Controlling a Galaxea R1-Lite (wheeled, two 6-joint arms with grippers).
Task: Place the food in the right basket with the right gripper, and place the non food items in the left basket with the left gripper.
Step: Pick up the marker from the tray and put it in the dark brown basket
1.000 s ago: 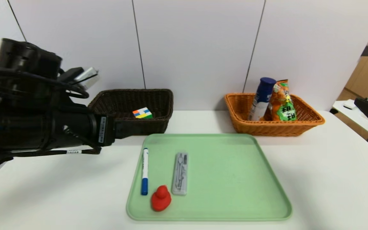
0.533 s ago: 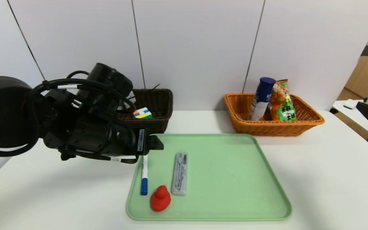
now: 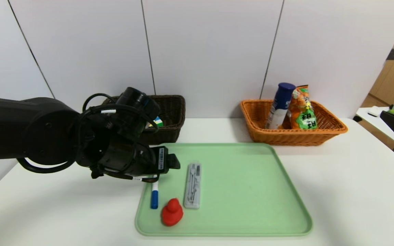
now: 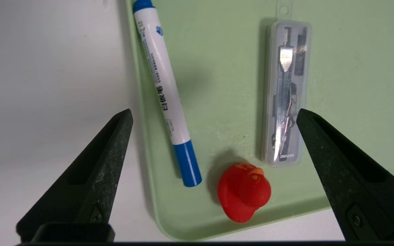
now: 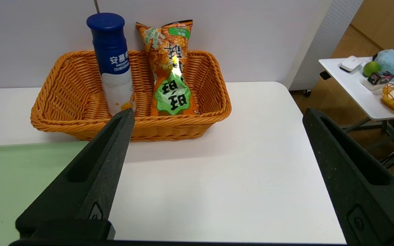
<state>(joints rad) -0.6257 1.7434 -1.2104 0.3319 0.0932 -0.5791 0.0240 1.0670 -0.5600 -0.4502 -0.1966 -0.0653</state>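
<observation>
Marker (image 3: 154, 194) top half hidden behind my left gripper (image 4: 214, 114), jaws spread above smooth green tray (image 3: 251, 191); right gripper (image 5: 217, 116) spread too, facing woven orange basket (image 5: 63, 116).

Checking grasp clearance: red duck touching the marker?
Apart. Left wrist view shows green tray between the red duck and the marker tip.

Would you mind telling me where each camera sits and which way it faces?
Head view: on the robot's head, looking down at the green tray; the left arm shows.
Left wrist view: above the marker, red duck and compass case, also in the head view; open left hand.
Right wrist view: faces the orange basket; open right hand.
</observation>
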